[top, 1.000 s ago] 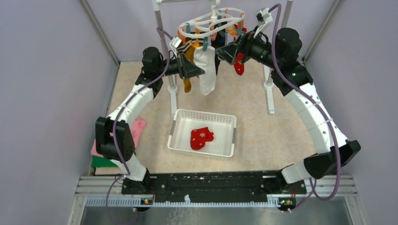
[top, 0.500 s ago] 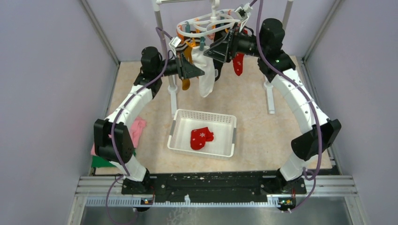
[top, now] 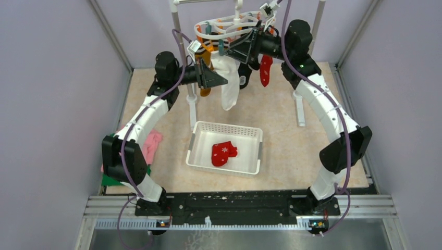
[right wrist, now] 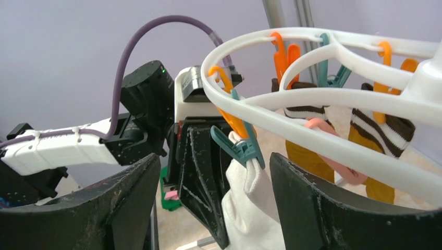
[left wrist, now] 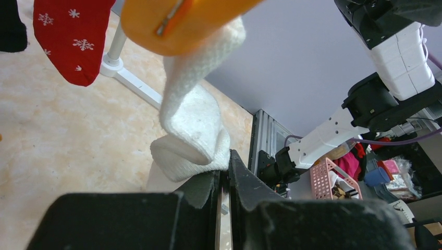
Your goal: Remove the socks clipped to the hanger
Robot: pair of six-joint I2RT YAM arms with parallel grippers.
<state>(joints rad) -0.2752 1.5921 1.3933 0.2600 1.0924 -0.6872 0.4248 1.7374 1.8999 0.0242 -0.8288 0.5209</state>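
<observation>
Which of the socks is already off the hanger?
The red snowflake sock lying in the white mesh basket. The rest, such as the white sock and the other red sock, hang clipped to the hanger.

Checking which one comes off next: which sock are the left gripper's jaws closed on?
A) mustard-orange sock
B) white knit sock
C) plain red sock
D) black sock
B: in the left wrist view the left gripper has its jaws pinched on the middle of the white knit sock, which hangs from an orange plastic clip.
</observation>
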